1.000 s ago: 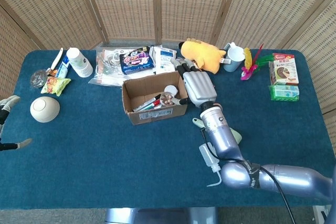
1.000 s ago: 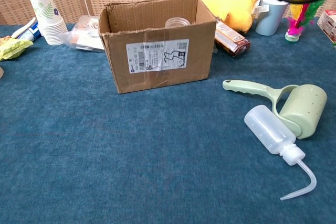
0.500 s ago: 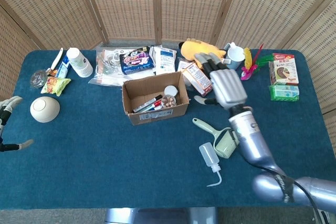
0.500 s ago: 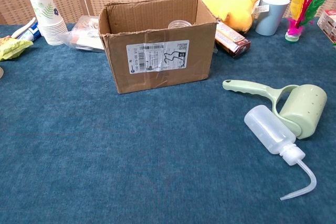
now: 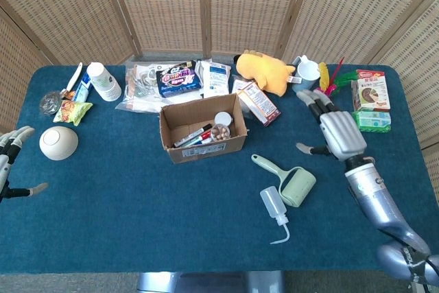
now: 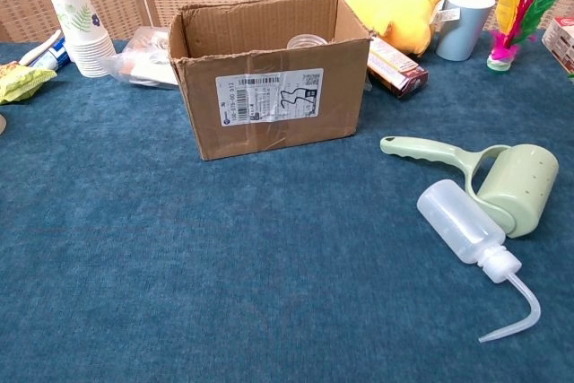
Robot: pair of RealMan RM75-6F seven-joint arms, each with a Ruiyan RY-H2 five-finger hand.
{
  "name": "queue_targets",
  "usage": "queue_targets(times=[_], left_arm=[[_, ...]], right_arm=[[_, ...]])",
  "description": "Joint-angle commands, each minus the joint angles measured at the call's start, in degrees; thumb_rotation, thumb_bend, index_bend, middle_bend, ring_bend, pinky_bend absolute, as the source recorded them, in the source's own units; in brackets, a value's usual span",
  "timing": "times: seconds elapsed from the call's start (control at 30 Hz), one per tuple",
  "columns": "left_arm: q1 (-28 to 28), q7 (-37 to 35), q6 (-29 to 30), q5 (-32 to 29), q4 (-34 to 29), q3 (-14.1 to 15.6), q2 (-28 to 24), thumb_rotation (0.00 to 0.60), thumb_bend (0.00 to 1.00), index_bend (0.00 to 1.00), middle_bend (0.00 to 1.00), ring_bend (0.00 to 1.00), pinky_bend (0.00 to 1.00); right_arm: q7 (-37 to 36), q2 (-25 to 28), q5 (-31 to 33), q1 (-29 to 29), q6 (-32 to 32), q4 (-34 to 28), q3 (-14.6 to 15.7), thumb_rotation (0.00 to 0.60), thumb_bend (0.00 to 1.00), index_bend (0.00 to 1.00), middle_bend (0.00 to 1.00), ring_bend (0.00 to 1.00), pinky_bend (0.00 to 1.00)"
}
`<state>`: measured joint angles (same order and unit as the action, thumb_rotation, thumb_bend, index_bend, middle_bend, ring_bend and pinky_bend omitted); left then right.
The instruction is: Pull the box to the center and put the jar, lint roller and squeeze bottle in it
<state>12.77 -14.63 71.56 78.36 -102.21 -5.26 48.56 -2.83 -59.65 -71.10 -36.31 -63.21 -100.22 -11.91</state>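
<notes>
Sitting near the middle of the blue tabletop (image 5: pixel 123 217), the cardboard box (image 5: pixel 203 143) stands open, with the jar (image 5: pixel 223 121) already inside it at the right end, beside some pens. From the chest view only the jar's rim shows above the box wall. The green lint roller (image 5: pixel 290 180) lies on the tabletop to the right of the box, its handle pointing toward the box. The squeeze bottle (image 5: pixel 274 206) lies on its side just beside the roller, touching it in the chest view, with its bent spout pointing toward the near edge.

At the right, the right robot hand (image 5: pixel 335 131) hovers above the tabletop, well apart from the roller and bottle; its fingers are spread and it holds nothing. At the far left edge, the left robot hand (image 5: pixel 9 161) shows only in part, fingers apart and empty, near a round white bowl (image 5: pixel 58 142).

Behind the box lie packets, a yellow plush toy (image 5: pixel 264 71), a stack of paper cups (image 5: pixel 103 81) and a pale blue cup (image 5: pixel 306 73).
</notes>
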Motion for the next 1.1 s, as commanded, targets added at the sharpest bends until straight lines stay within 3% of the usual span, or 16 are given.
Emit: queue_targets(times=[0.03,0.6,0.8,1.1], left_arm=[[0.0,0.1,0.0,-0.1,0.0,0.0,0.0,0.6,0.05,0.0,0.0,0.0,0.07],[0.1,-0.1,-0.5,-0.1,0.1,0.1,0.0,0.6,0.05,0.0,0.0,0.0,0.07],[0.3,0.4,-0.8,0.1,-0.1,0.3,0.1,0.6,0.05,0.0,0.0,0.0,0.07],[0.4,1.0,-1.0,-0.3,-0.2,0.2,0.3,0.6,0.05,0.0,0.0,0.0,0.07]], right_arm=[[-3.2,1.1,-4.4,1.5,2.8,3.2,3.3,0.6,0.0,0.0,0.0,0.04,0.24],[-7.3,-0.6,-23.2,3.0,4.4,16.9,13.3,0.6,0.0,0.03,0.0,0.03,0.21],[-7.3,-3.1,-24.2,2.7,5.5,20.8,14.4,0.6,0.0,0.03,0.0,0.02,0.21],[-1.4,-6.1,-27.7,1.1,8.2,23.9,16.7,0.6,0.0,0.04,0.0,0.01,0.21]])
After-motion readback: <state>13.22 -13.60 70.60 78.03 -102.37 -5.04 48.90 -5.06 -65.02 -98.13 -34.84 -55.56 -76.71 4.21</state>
